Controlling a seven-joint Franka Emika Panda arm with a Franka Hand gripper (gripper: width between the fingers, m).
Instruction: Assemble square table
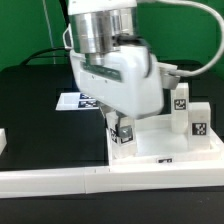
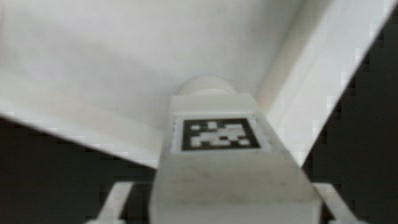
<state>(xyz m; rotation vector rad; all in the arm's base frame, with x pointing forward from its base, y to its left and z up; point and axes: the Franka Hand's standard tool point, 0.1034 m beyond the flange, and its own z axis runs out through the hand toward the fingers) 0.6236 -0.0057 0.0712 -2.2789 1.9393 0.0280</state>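
Observation:
The white square table top (image 1: 155, 142) lies on the black table at the exterior view's right, with an edge tag (image 1: 165, 160) on its near side. My gripper (image 1: 121, 127) is shut on a white tagged leg post (image 1: 122, 136) and holds it upright at the top's near-left corner. In the wrist view the leg post (image 2: 219, 135) runs between my fingers (image 2: 125, 200), its rounded end over the white top (image 2: 107, 70); my gripper (image 2: 221, 192) clamps its sides. Two more tagged leg posts (image 1: 180, 99) (image 1: 197, 121) stand upright on the top's right side.
The marker board (image 1: 78, 100) lies flat on the black table behind my gripper. The long white L-shaped rail (image 1: 60, 182) runs along the front edge, with a short white end (image 1: 3, 140) at the exterior view's left.

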